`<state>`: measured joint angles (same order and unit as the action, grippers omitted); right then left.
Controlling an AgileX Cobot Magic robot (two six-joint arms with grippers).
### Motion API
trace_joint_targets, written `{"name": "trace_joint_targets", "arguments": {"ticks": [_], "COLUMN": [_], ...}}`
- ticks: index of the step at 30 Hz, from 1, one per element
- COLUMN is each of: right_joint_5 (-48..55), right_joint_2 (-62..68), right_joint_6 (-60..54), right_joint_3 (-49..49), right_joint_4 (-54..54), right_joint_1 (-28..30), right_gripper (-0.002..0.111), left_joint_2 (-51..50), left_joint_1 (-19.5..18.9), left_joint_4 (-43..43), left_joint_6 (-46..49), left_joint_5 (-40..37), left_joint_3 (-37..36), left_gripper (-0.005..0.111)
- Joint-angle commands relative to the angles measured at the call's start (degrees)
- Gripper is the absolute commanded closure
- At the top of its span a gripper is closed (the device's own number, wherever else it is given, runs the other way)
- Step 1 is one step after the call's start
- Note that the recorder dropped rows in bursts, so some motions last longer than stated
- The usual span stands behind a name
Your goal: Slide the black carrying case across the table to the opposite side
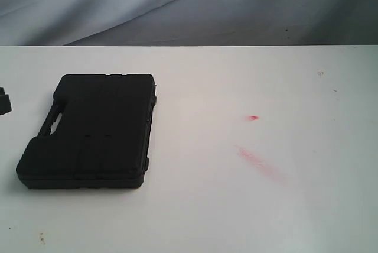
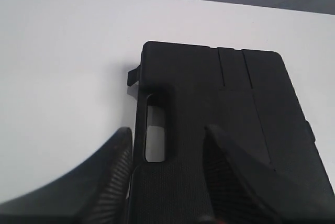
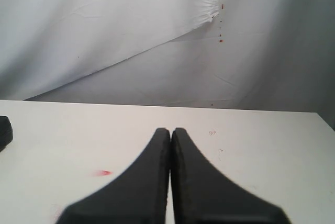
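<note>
The black carrying case (image 1: pixel 91 132) lies flat and closed on the left part of the white table (image 1: pixel 236 206), its handle slot (image 1: pixel 53 121) facing the left edge. In the exterior view only a dark tip of my left gripper (image 1: pixel 5 100) shows at the left border, a short gap away from the case. In the left wrist view the case (image 2: pixel 230 109) fills the frame ahead. My left gripper (image 2: pixel 166 131) is partly open, its fingers in line with the handle end and holding nothing. My right gripper (image 3: pixel 170 130) is shut and empty over bare table, and is out of the exterior view.
A small red mark (image 1: pixel 253 117) and a faint red smear (image 1: pixel 260 163) lie on the tabletop right of the middle. A grey-white cloth backdrop (image 1: pixel 189 5) hangs behind the table's far edge. A few small dark specks (image 1: pixel 41 238) dot the near left.
</note>
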<state>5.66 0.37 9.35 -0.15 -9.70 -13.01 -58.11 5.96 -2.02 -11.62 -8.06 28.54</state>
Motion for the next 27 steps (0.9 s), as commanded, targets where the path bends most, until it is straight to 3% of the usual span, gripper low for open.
{"name": "trace_joint_targets", "arguments": {"ticks": [1,15,17,22,27], "right_joint_5": [-0.23,-0.23,-0.23,-0.23,-0.23], "right_joint_2": [-0.37,-0.37,-0.37,-0.37,-0.37], "right_joint_6": [0.07,0.07,0.07,0.07,0.07], "right_joint_3": [0.15,0.15,0.15,0.15,0.15], "right_joint_4": [-0.07,-0.07,-0.07,-0.07,-0.07], "right_joint_1": [0.43,0.43,0.43,0.43,0.43], "right_gripper": [0.108,0.108,0.108,0.108,0.108], "left_joint_2": [5.38,22.87,24.57,28.04,30.96], "left_joint_1": [0.31,0.31,0.31,0.31,0.31], "left_joint_4": [0.04,-0.21,-0.21,-0.46,-1.53], "left_joint_6": [-0.36,-0.25,-0.36,-0.36,-0.36], "left_joint_5": [1.23,3.21,3.38,2.27,2.17], "left_joint_3": [-3.74,-14.07,-14.61,-15.01,-15.01], "left_gripper": [0.064,0.065,0.072,0.106,0.106]}}
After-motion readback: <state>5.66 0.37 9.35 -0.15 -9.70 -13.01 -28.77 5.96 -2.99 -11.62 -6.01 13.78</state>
